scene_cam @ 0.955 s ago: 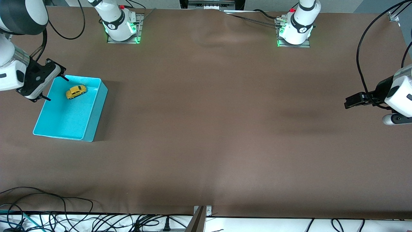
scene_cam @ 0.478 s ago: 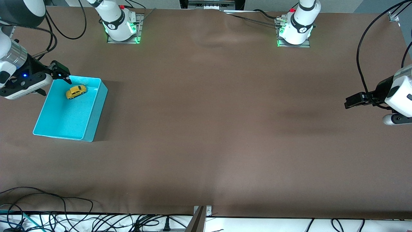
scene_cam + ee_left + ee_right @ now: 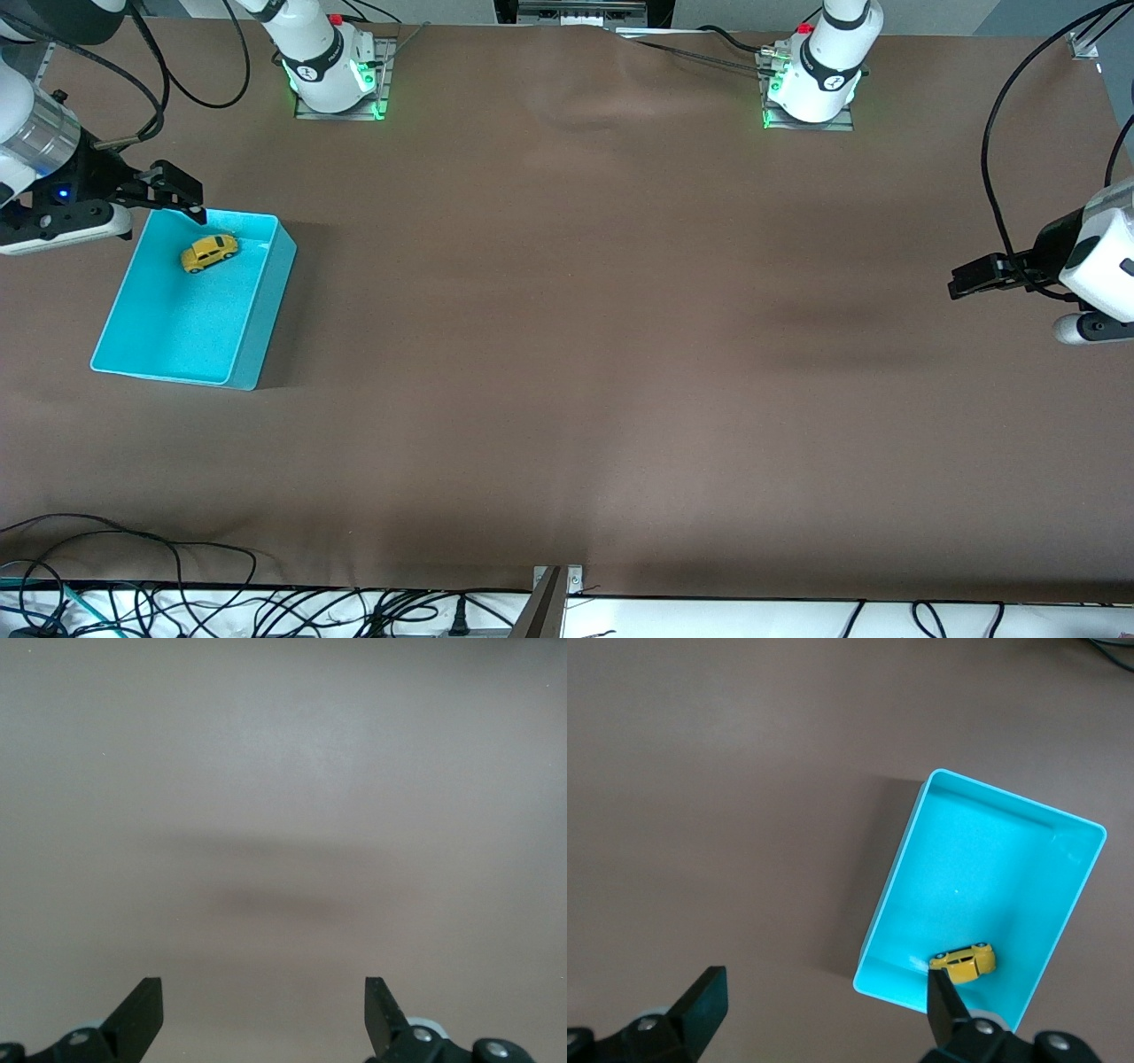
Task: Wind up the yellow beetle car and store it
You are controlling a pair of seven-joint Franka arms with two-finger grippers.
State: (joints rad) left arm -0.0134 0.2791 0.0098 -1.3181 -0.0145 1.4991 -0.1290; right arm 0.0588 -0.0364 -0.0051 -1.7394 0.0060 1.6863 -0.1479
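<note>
Brown table (image 3: 567,354): both hands (image 3: 177,190) (image 3: 961,276) wide open, empty, touching nothing.

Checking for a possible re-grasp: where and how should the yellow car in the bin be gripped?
Probably from straight above, fingers across the rounded body's two long sides. The yellow car sits on its wheels inside the turquoise bin, near the wall farthest from the front camera, so the walls block a sideways approach. The open right gripper is closest.

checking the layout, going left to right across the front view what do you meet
right claw over the bin's corner → yellow toy car in the turquoise bin → right arm's base → left arm's base → left claw, open, waiting over bare table
</note>
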